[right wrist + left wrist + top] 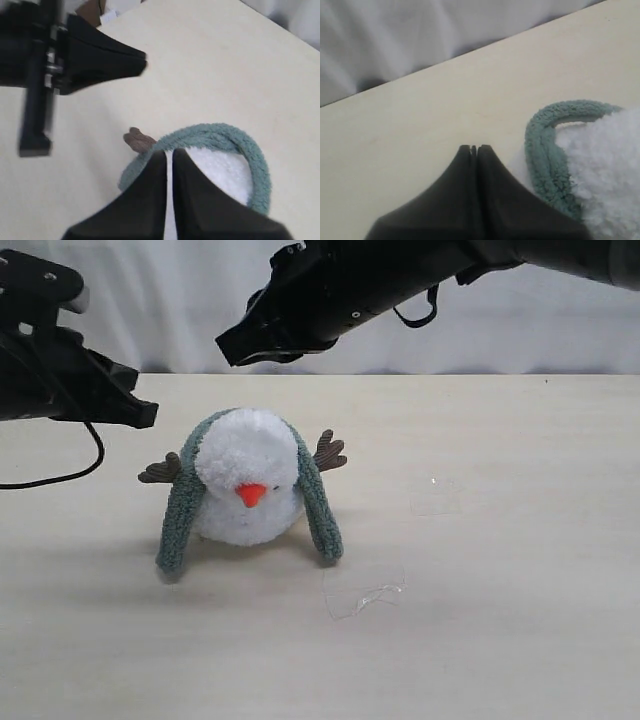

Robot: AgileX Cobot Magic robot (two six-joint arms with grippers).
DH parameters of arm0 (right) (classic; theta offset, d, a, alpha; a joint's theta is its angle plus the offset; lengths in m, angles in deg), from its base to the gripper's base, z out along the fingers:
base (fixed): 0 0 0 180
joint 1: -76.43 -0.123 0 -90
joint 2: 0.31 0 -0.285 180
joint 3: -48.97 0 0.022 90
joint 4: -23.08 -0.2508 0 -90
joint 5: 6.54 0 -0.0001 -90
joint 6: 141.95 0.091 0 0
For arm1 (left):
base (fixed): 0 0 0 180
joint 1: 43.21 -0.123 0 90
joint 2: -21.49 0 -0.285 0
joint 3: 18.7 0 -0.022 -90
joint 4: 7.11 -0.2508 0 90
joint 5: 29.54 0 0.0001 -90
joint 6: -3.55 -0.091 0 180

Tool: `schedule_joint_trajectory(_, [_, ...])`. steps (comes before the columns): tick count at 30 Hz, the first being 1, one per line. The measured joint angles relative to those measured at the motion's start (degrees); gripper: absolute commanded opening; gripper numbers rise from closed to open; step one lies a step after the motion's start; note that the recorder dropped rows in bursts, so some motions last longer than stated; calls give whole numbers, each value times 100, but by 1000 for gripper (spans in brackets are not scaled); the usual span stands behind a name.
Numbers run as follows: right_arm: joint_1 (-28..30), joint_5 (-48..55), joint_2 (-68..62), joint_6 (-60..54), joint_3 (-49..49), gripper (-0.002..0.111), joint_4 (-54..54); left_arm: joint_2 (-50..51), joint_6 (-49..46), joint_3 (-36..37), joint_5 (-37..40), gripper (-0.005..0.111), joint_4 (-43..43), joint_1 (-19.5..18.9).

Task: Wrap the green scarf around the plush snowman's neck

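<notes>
The plush snowman (248, 475) sits mid-table, facing the camera, with an orange nose and brown twig arms (329, 451). The green scarf (322, 512) loops behind its head, one end hanging down each side to the table. My left gripper (148, 414) hovers shut and empty to the snowman's upper left. My right gripper (226, 348) hangs shut and empty above and behind its head. In the left wrist view the shut left gripper (474, 148) is beside the scarf (542, 150) and white fluff (607, 170). The right gripper (169, 152) is above the scarf loop (252, 150), the snowman (222, 170) and a twig arm (138, 140).
Two patches of clear film (365, 595) (435, 495) lie on the pale wooden table (500, 640) right of the snowman. A black cable (60, 476) trails at the left edge. A white curtain (560, 330) hangs behind the table.
</notes>
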State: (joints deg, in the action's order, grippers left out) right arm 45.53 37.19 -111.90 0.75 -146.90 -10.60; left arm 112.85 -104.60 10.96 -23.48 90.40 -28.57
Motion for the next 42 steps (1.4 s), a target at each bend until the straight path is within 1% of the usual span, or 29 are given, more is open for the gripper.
schedule_joint_trajectory(2, [-37, -78, 45, 432, 0, 4, 815, -292, 13, 168, -282, 0, 0, 0])
schedule_joint_trajectory(3, [-71, -122, 75, 728, 0, 4, 1276, -448, 13, 245, -551, 0, 17, 0])
schedule_joint_trajectory(7, [-317, -42, 188, 2955, 0, 4, 4124, -805, 13, 486, -2268, 0, 101, 0])
schedule_joint_trajectory(8, [-381, 83, 200, 3526, 0, 4, 4815, -821, 24, 575, -2575, 0, 124, 0])
schedule_joint_trajectory(10, [-452, 327, 200, 4193, 0, 4, 5707, -821, 89, 771, -2748, 0, 175, -10])
schedule_joint_trajectory(11, [-476, 431, 200, 4396, 0, 4, 5856, -807, 107, 884, -2607, 0, 186, -10])
schedule_joint_trajectory(13, [-476, 551, 209, 4529, 0, 4, 5804, -718, 117, 1068, -2063, 0, 213, -10])
schedule_joint_trajectory(16, [-377, 747, 212, 4259, 0, 4, 5136, -506, 38, 1397, -916, 0, 222, -10])
schedule_joint_trajectory(18, [-197, 962, 212, 3731, 0, 4, 4365, -285, 4, 1621, -213, 0, 148, 0])
schedule_joint_trajectory(21, [98, 1428, 212, 2793, 0, 4, 3164, 79, -166, 1762, 609, 0, -78, 0])
schedule_joint_trajectory(23, [220, 1597, 212, 2225, 0, 4, 2472, 324, -480, 1774, 1037, 0, -37, 0])
schedule_joint_trajectory(25, [234, 1610, 212, 1745, 0, 4, 1913, 534, -994, 1774, 1350, 0, 75, 0])
schedule_joint_trajectory(28, [156, 1387, 222, 1186, 108, 4, 1108, 830, -1275, 1722, 1529, 0, 134, 0])
schedule_joint_trajectory(31, [-31, 827, 222, 909, 341, 4, 806, 1055, -1275, 1632, 1556, 0, 175, 0])
schedule_joint_trajectory(35, [-242, 323, 202, 833, 497, 4, 806, 1119, -1275, 1597, 1564, 0, 175, 0])
schedule_joint_trajectory(36, [-253, 274, 177, 860, 507, 6, 806, 1119, -1275, 1597, 1524, 0, 175, 0])
schedule_joint_trajectory(38, [-253, 121, -23, 1133, 500, 10, 1046, 1081, -1275, 1597, 1208, 0, 175, 0])
schedule_joint_trajectory(42, [-253, -103, -287, 1264, 522, 10, 1287, 788, -1275, 1576, 964, 0, 175, 0])
